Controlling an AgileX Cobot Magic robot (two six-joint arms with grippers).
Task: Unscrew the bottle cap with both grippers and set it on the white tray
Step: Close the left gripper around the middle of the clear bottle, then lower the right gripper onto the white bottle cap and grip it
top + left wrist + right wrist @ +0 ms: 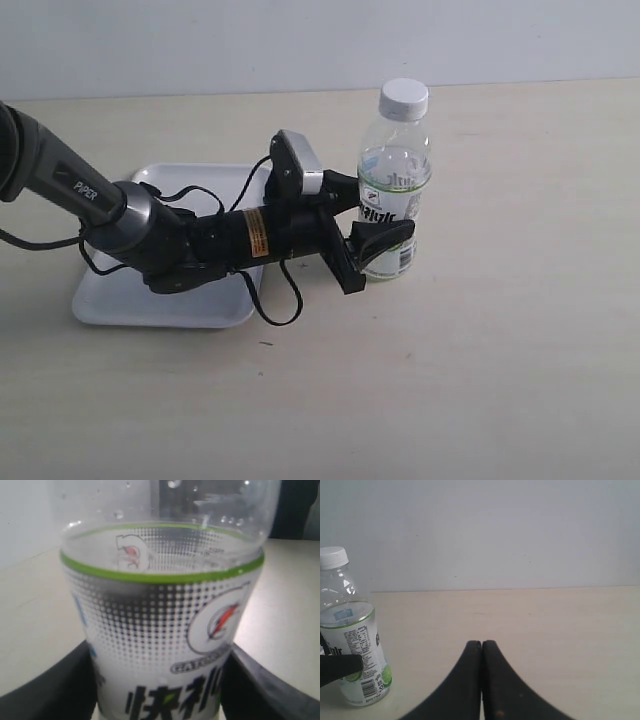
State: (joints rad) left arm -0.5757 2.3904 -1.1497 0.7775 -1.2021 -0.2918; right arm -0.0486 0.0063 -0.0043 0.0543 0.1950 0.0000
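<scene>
The bottle (395, 190) stands upright on the beige table, right of the white tray (120, 300), with the white bottle cap (403, 98) screwed on its neck. My left gripper (385, 215), on the grey PiPER arm lying over the tray, is shut on the bottle's labelled lower body. In the left wrist view the bottle (160, 630) fills the frame and a black finger (50, 690) presses each side. The right wrist view has the bottle (355, 650) and cap (332, 557) off to one side, apart from my right gripper (481, 644), which is shut and empty.
The left arm and its cables (200, 240) lie across the tray's whole width. A pale wall (300, 40) runs behind the table's far edge. Bare beige table (520, 330) lies right of and in front of the bottle.
</scene>
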